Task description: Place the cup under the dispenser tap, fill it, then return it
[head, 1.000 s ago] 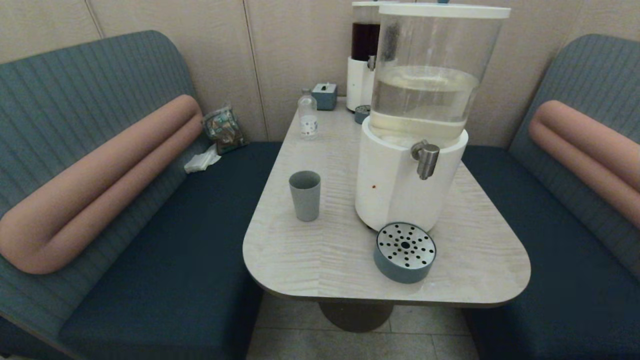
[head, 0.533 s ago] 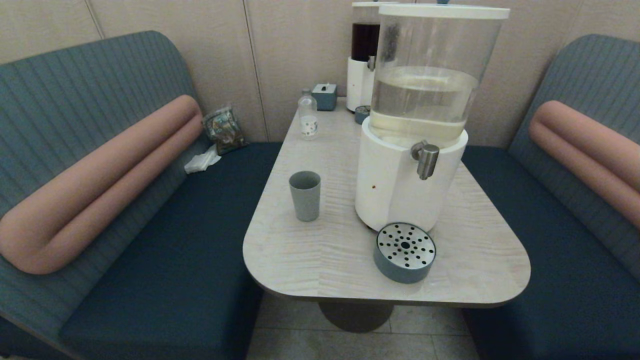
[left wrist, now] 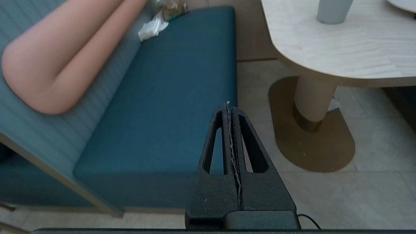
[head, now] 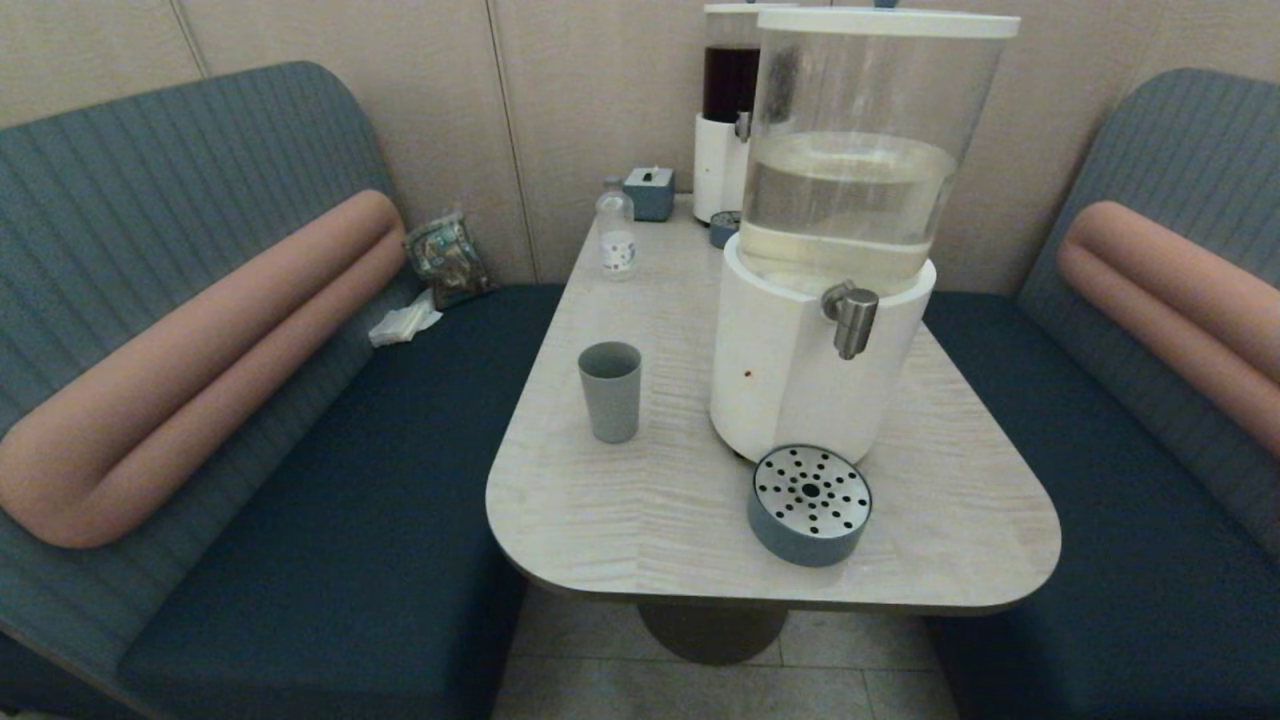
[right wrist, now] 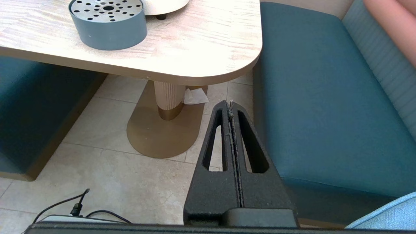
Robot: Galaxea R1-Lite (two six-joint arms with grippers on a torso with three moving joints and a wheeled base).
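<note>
One cup point(head: 610, 390) upright on the pale table point(head: 640, 520), toward its left side, mouth open, touched by nothing, well apart from the tap point(head: 852, 318). Short steel tap sticking out of the big dispenser point(head: 830, 250), a clear tank part full of clear liquid on a round white base. Round tray point(head: 808, 504) with a perforated steel top right below the tap, just beside the base, near the table's front edge. Further back, a slimmer dispenser point(head: 728, 110) with dark liquid, a small clear bottle point(head: 615, 235) and a small blue box point(head: 650, 192) close to the wall. Blue benches on both sides with long pink bolsters point(head: 200, 370); a crumpled packet point(head: 446, 258) and a white tissue point(head: 404, 322) on the left bench. Neither arm visible from the head. Left gripper point(left wrist: 228, 107) low, over the edge of the left bench seat and the tiled floor, fingers pressed flat together, holding nothing; cup's base just visible past the table edge. Right gripper point(right wrist: 230, 104) low over the floor beside the right bench, fingers likewise closed tight and empty, table pedestal point(right wrist: 167, 97) and a scrap of white paper point(right wrist: 195, 97) ahead of it.
</note>
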